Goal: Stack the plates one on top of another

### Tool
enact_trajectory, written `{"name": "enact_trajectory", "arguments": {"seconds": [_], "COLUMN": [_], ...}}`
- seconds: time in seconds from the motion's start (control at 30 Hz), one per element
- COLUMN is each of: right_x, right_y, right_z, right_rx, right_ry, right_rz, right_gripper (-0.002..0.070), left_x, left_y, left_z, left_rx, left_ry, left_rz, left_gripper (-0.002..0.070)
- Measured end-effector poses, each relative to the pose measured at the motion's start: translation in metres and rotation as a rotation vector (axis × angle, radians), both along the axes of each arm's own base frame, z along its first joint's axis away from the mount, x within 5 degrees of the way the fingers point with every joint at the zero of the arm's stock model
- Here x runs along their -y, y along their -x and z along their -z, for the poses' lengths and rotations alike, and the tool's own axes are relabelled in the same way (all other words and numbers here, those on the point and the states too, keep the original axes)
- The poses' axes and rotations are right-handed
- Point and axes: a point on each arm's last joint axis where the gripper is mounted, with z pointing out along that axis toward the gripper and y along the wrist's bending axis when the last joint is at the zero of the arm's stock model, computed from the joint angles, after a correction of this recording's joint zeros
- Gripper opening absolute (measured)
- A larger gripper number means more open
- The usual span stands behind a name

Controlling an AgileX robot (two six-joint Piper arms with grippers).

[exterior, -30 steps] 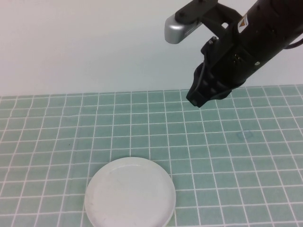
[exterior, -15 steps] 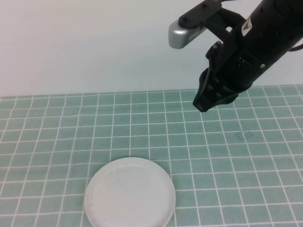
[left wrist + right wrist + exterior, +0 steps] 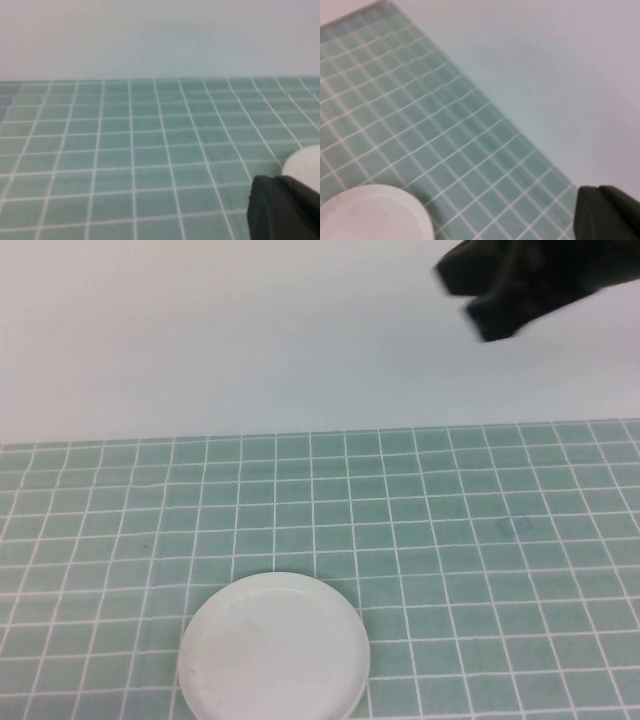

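- The left hand (image 3: 280, 207) shows only as a dark tip in its own wrist view, low over the table (image 3: 480, 570) and near the plate; it is shut and holds nothing.
- The white plate (image 3: 274, 648) lies flat near the table's front edge, a little left of the middle. Only white shows from above; whether other plates sit beneath it cannot be told.
- The plate looks like thin plastic: probably light, fairly stiff, smooth and so slippery, unlikely to break if dropped.
- Its low rim (image 3: 360, 640) seems the only place to take hold, with one finger under the lip and one above; the flat middle offers nothing to pinch.
- Being light, the plate would likely slide on the table if nudged sideways, so a hand should close on the rim squarely.
- The right hand (image 3: 485, 295) hangs high above the table's far right edge, well apart from the plate, shut and empty.
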Motion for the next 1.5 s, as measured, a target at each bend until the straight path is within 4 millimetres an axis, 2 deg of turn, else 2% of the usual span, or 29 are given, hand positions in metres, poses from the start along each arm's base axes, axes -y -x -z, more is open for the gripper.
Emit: {"name": "enact_trajectory", "arguments": {"seconds": [0.1, 0.17, 0.23, 0.37, 0.53, 0.63, 0.77, 0.87, 0.93, 1.1, 1.5], "right_x": [0.023, 0.038, 0.057, 0.096, 0.142, 0.159, 0.169, 0.173, 0.175, 0.177, 0.177], "right_y": [0.030, 0.050, 0.073, 0.118, 0.178, 0.196, 0.200, 0.199, 0.199, 0.201, 0.205], "right_z": [-0.008, -0.005, 0.006, 0.048, 0.117, 0.165, 0.221, 0.253, 0.266, 0.272, 0.288], "right_rx": [0.084, 0.134, 0.173, 0.254, 0.419, 0.465, 0.420, 0.365, 0.353, 0.340, 0.182], "right_ry": [-0.029, -0.065, -0.105, -0.183, -0.332, -0.345, -0.312, -0.270, -0.238, -0.163, -0.061], "right_rz": [0.021, 0.036, 0.060, 0.136, 0.271, 0.376, 0.529, 0.608, 0.632, 0.645, 0.652], "right_gripper": [-0.0002, -0.0002, -0.0002, -0.0002, -0.0002, -0.0002, -0.0002, -0.0002, -0.0002, -0.0002, -0.0002], "left_x": [0.005, 0.007, 0.007, 0.005, -0.005, -0.007, -0.007, -0.007, -0.007, -0.007, -0.007], "left_y": [-0.001, -0.001, -0.001, 0.000, 0.000, 0.000, 0.000, 0.000, 0.000, 0.000, 0.000], "left_z": [0.014, 0.019, 0.018, 0.025, 0.025, 0.024, 0.024, 0.024, 0.024, 0.025, 0.025], "left_rx": [-0.035, -0.054, -0.047, -0.135, -0.123, -0.115, -0.115, -0.120, -0.120, -0.121, -0.121], "left_ry": [-0.013, -0.008, 0.002, 0.034, 0.089, 0.153, 0.166, 0.166, 0.166, 0.164, 0.156], "left_rz": [0.053, 0.068, 0.074, 0.018, -0.187, -0.256, -0.259, -0.259, -0.259, -0.259, -0.257], "left_gripper": [-0.0001, -0.0001, -0.0001, -0.0001, -0.0001, -0.0001, -0.0001, -0.0001, -0.0001, -0.0001, -0.0001]}}
